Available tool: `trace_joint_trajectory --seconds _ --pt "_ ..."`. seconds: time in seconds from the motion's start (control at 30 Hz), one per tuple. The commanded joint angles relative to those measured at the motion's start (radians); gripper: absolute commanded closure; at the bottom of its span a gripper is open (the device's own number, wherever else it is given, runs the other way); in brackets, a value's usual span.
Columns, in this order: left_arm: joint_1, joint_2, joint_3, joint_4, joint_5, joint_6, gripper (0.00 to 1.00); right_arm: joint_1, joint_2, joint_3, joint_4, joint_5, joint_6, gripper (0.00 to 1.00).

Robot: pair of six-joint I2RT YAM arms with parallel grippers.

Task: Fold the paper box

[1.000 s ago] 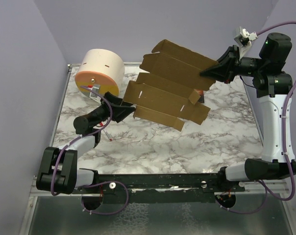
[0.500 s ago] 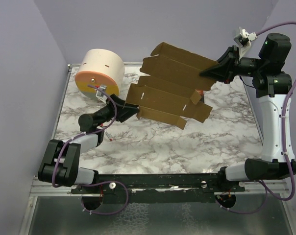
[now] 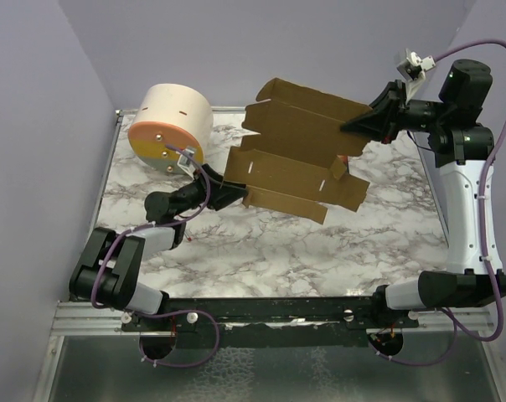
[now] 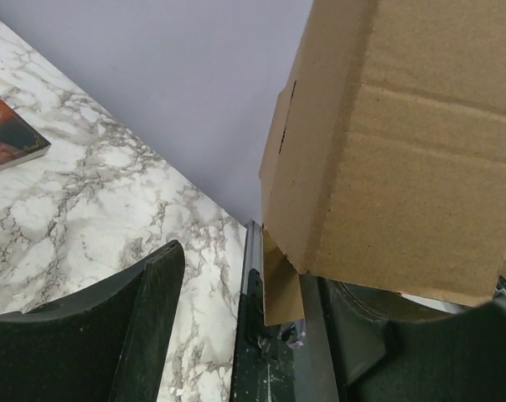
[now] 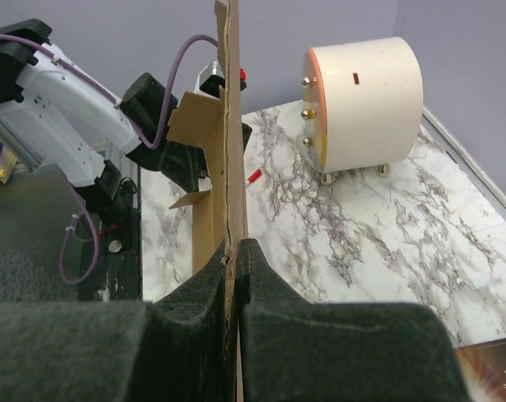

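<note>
- The paper box (image 3: 299, 155), a partly folded brown cardboard sheet, hung in the air above the marble counter (image 3: 270, 251), at the upper centre of the top view.
- The right hand (image 5: 234, 251) was pinched closed on the sheet's right edge, with the cardboard edge-on between its pads.
- The left hand (image 4: 253, 310) was partly open at the box's lower left corner. A flap hung between its fingers; whether they touched it could not be told.
- A cream cylinder (image 3: 167, 126) lay on its side at the counter's upper left.
- A book (image 4: 6, 138) lay at the left edge of the left wrist view.

left claw (image 3: 229, 194) advanced, reaching paper box (image 3: 303, 134) edge
</note>
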Motion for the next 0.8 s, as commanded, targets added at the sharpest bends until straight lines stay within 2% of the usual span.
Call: trace_joint_trajectory --seconds 0.0,0.13,0.3,0.53,0.63,0.77 --pt "-0.023 0.017 0.035 0.248 0.008 0.014 0.41 -0.006 -0.021 -0.011 0.041 0.007 0.019 0.99" --pt "-0.04 0.033 0.045 0.248 0.008 0.013 0.44 -0.006 -0.024 -0.025 0.051 0.012 0.019 0.99" --pt "-0.046 0.063 0.057 0.249 0.01 0.006 0.63 -0.006 -0.026 -0.032 0.059 0.013 0.02 0.99" --pt "-0.046 0.084 0.062 0.249 0.017 0.005 0.76 -0.006 -0.028 -0.037 0.063 0.014 0.019 0.99" --pt "-0.046 0.088 0.065 0.249 0.019 0.005 0.76 -0.006 -0.03 -0.043 0.068 0.012 0.022 0.99" --pt "-0.047 0.095 0.06 0.249 0.022 0.021 0.55 -0.007 -0.031 -0.048 0.088 -0.015 0.046 0.99"
